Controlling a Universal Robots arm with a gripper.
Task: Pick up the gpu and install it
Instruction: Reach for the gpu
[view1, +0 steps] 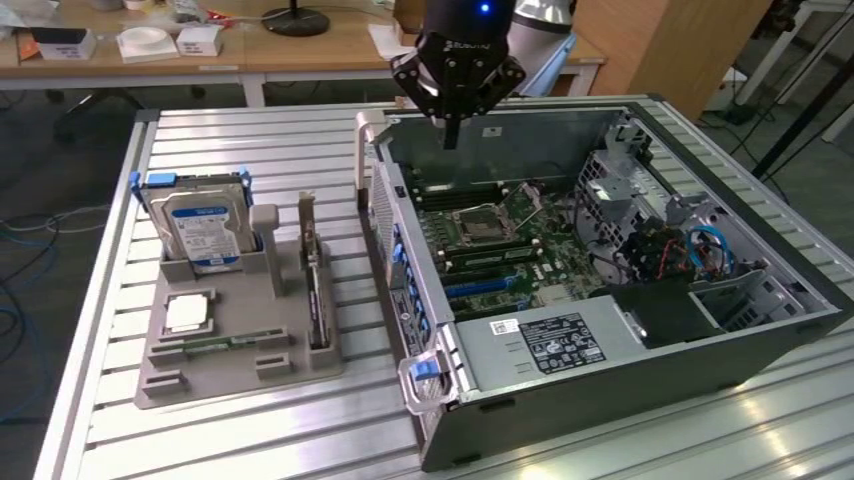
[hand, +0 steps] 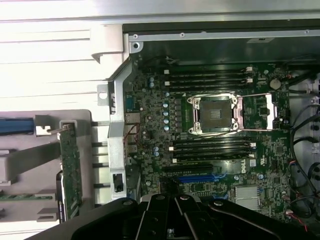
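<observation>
Gripper (view1: 451, 140) poised above the open computer case (view1: 641, 385), over the motherboard (view1: 521, 240); fingers closed, nothing seen held. Well apart, toward the exterior view's left: gpu (view1: 315, 285) standing on edge in a slot of the grey holder tray (view1: 227, 375), near the upright hard drive (view1: 200, 225).

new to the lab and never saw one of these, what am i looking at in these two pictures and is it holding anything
It is a robot arm whose gripper hangs above an open computer case. One picture comes from a camera off the arm; the other from one on its wrist, looking at the motherboard. On the slatted table a grey holder keeps parts: a hard drive and the gpu, a thin card standing on edge. The gpu is not yet picked up.
</observation>
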